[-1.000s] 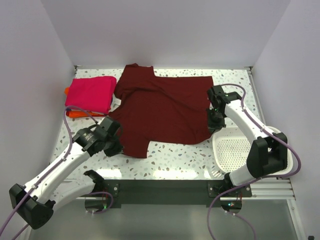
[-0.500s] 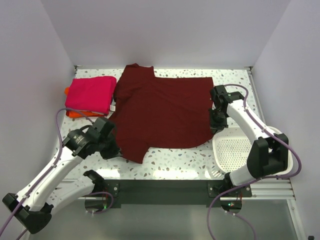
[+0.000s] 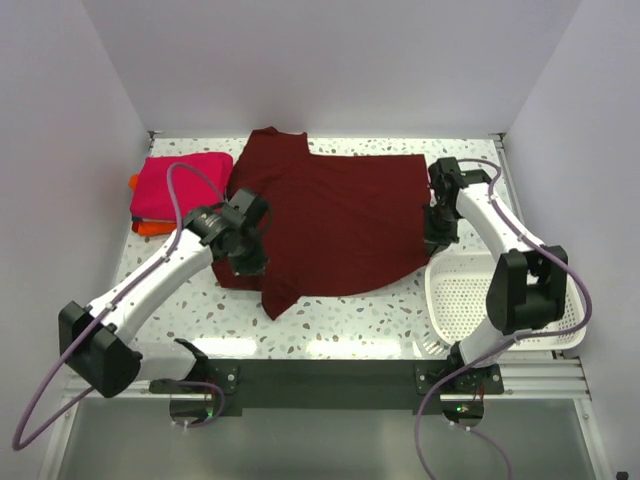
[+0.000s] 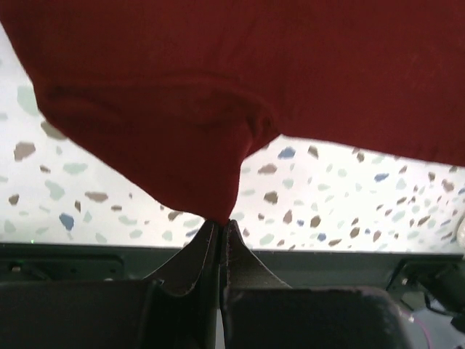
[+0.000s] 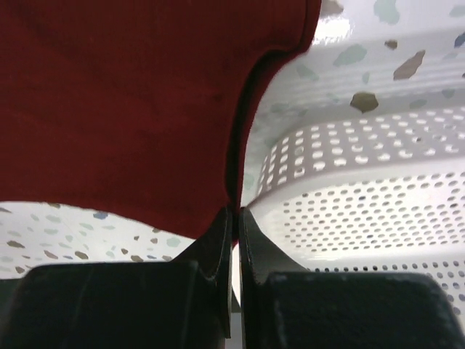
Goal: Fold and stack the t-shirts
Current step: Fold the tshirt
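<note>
- We see the dark maroon t-shirt (image 3: 330,215) spread open across the middle of the speckled table (image 3: 350,320), its collar end toward the left and its near-left corner narrowing to a point toward the arm bases
- Our left gripper (image 4: 220,224) is pinched together on that shirt's near-left edge; in the left wrist view the cloth gathers into a peak that ends right between the closed fingertips, with the table's speckles showing under it
- Our right gripper (image 5: 234,212) is likewise clamped on the maroon shirt, at its right edge, where the hem runs straight down into the closed fingers
- The white perforated basket (image 3: 505,300) sits at the near-right corner of the table, just beside the right gripper, with the shirt's right edge close to its rim
- At the far left the bright pink t-shirt (image 3: 180,185) lies folded in a rectangle on top of the orange t-shirt (image 3: 145,228), of which we see only a strip along the near and left sides; the maroon shirt's left sleeve lies just beside this stack
</note>
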Robot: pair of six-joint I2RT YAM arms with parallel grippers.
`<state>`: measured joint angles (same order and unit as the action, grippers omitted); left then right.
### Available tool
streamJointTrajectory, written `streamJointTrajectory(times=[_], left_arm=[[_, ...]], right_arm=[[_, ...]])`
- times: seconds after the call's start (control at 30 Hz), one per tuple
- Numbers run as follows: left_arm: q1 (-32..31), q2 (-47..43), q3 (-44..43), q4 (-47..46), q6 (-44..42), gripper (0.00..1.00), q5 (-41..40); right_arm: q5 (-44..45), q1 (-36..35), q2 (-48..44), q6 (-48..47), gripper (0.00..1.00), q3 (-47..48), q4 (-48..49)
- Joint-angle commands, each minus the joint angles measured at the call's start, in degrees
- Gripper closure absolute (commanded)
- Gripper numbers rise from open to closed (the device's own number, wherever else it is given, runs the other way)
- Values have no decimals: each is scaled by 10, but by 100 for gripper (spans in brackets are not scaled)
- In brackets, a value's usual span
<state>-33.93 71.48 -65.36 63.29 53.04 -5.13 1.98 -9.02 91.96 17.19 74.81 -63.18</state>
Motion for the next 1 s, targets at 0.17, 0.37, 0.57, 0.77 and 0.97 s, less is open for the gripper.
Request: streamJointTrajectory(times=[0.17, 0.37, 0.57, 0.77, 0.97], left_arm=[[94, 102, -127, -106, -143, 100, -1], [120, 199, -211, -118, -213, 100, 21], [138, 278, -295, -119, -259, 100, 35], [154, 338, -373, -121, -297, 100, 49], [170, 395, -463, -89, -311, 100, 48]], right_arm=[[-19, 24, 102, -27, 100, 104, 24], [-18, 40, 169, -29, 100, 173, 19], [-19, 60, 224, -32, 100, 237, 7], [-19, 79, 273, -37, 100, 284, -1], [-34, 85, 306, -35, 100, 334, -16]])
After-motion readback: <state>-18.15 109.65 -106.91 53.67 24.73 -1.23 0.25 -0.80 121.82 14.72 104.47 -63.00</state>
